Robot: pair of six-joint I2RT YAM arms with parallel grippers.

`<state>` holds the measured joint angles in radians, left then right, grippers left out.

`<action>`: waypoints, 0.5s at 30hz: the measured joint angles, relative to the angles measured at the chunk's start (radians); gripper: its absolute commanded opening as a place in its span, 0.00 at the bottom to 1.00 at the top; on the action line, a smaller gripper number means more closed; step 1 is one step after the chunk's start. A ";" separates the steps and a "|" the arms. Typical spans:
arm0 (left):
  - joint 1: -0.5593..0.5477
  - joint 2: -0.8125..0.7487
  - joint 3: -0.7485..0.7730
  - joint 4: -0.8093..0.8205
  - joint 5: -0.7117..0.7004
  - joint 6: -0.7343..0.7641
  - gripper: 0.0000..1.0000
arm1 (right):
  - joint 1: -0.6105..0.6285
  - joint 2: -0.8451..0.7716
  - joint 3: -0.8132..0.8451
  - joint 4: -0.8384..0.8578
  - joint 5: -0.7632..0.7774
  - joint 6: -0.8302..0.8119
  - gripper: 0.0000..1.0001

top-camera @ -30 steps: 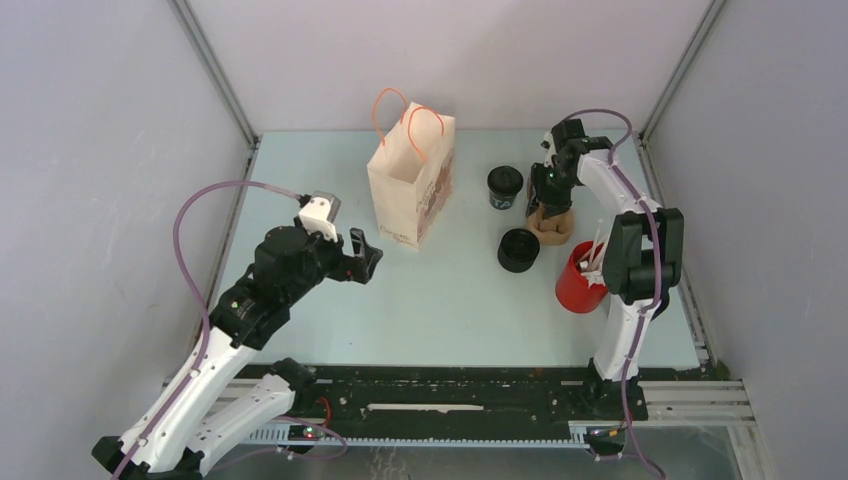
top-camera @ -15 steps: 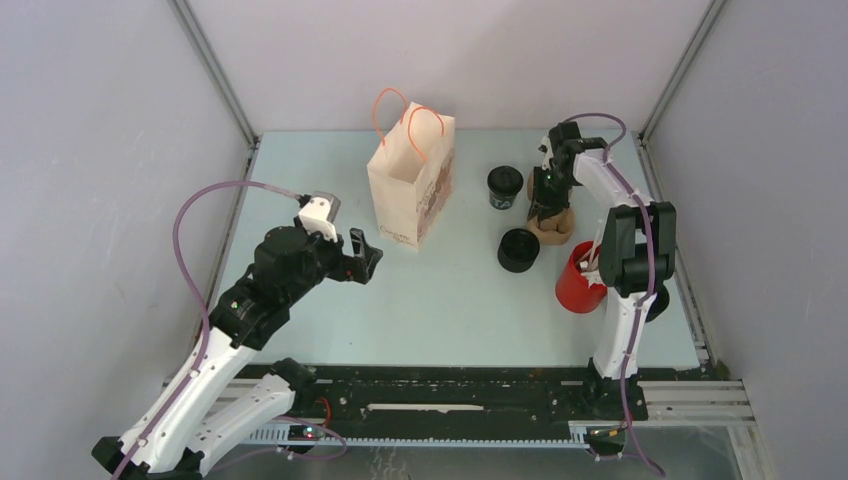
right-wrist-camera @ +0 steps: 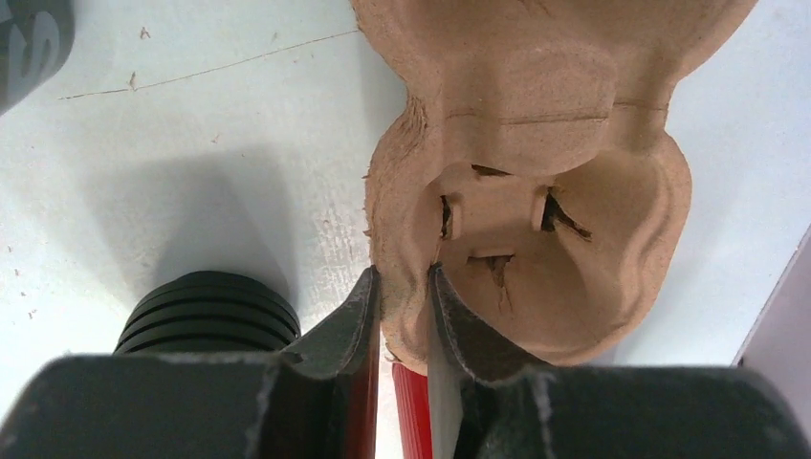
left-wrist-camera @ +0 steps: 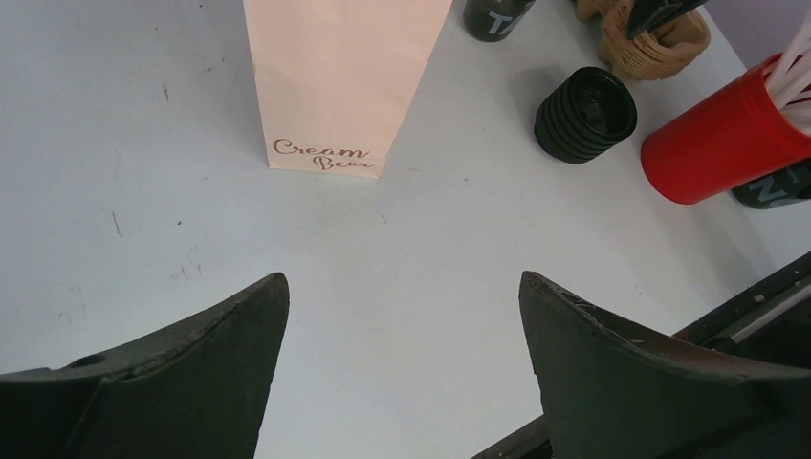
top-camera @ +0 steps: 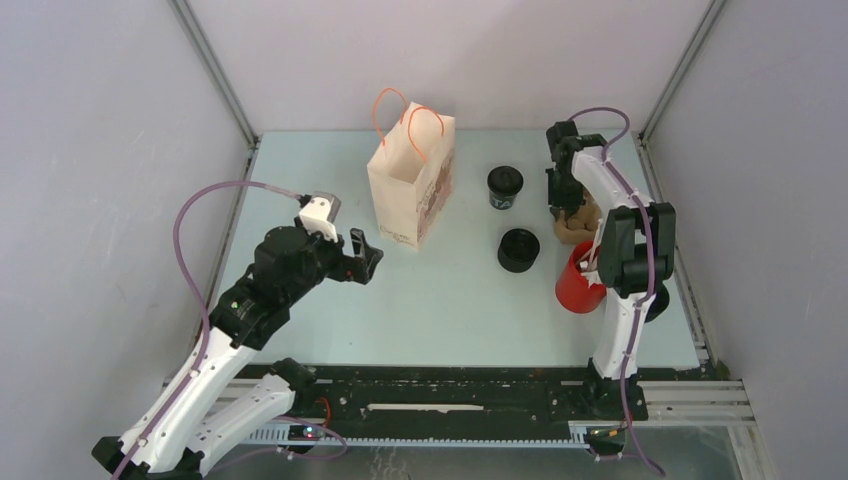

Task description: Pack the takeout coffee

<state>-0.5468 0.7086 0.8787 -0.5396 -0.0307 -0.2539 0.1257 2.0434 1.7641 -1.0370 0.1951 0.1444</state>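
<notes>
Right wrist view: the right gripper (right-wrist-camera: 403, 304) pinches the carrier's (right-wrist-camera: 536, 182) near wall, fingers almost together. The coffee (top-camera: 518, 250) stands on the table (top-camera: 440, 310) near the red cup (top-camera: 578, 282), right of the bag (top-camera: 410, 185). The left gripper (top-camera: 362, 256) hovers, fingers wide apart.

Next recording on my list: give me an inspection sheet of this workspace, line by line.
Surface: pale blue table, light scuffs, no spills seen.
Job's things: takeout coffee, a lettered black cup, upright, untouched; paper bag stands open to its left; pulp carrier.
Clutter: stack of black lids; red cup holding white sticks.
Grippers: left gripper open, above the table; right gripper shut on the pulp carrier's wall.
Cables: purple cable loops off each arm, snagged on nothing.
Surroundings: grey walls on three sides; nothing else seen.
</notes>
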 measured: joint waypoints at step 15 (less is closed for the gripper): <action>0.000 -0.004 0.000 0.001 0.009 0.000 0.95 | -0.082 -0.001 -0.003 0.095 -0.312 0.015 0.44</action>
<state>-0.5465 0.7048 0.8783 -0.5385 -0.0219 -0.2539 0.0433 2.0422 1.7607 -0.9417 -0.1165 0.1596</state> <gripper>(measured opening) 0.945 0.458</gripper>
